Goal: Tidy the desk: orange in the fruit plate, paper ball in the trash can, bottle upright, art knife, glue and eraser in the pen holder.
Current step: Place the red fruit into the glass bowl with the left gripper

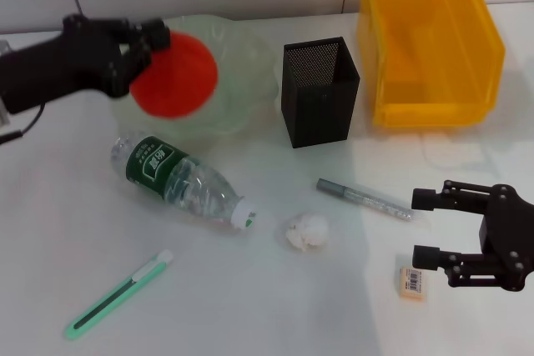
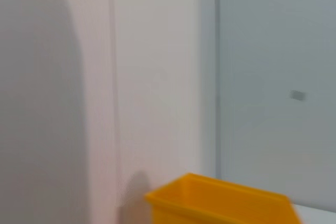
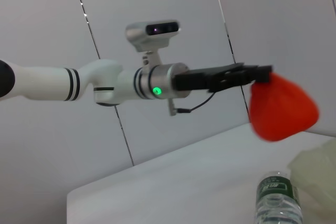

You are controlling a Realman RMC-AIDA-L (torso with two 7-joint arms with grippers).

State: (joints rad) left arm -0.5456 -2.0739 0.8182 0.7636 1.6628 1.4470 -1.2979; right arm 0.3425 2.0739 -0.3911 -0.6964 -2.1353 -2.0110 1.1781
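Observation:
My left gripper (image 1: pixel 150 43) is shut on the orange (image 1: pixel 179 81) and holds it above the pale green fruit plate (image 1: pixel 242 64). The right wrist view shows that gripper (image 3: pixel 257 74) gripping the orange (image 3: pixel 281 108) at its top. A bottle (image 1: pixel 183 181) lies on its side in front of the plate. The paper ball (image 1: pixel 307 231) rests mid-table. A green art knife (image 1: pixel 117 296) lies front left, and a grey glue stick (image 1: pixel 363 198) lies right of centre. My right gripper (image 1: pixel 425 228) stands open at the front right, well above the table.
The black mesh pen holder (image 1: pixel 321 91) stands behind the glue stick. The yellow trash can (image 1: pixel 430 39) sits at the back right and also shows in the left wrist view (image 2: pixel 220 203). A white wall runs behind the table.

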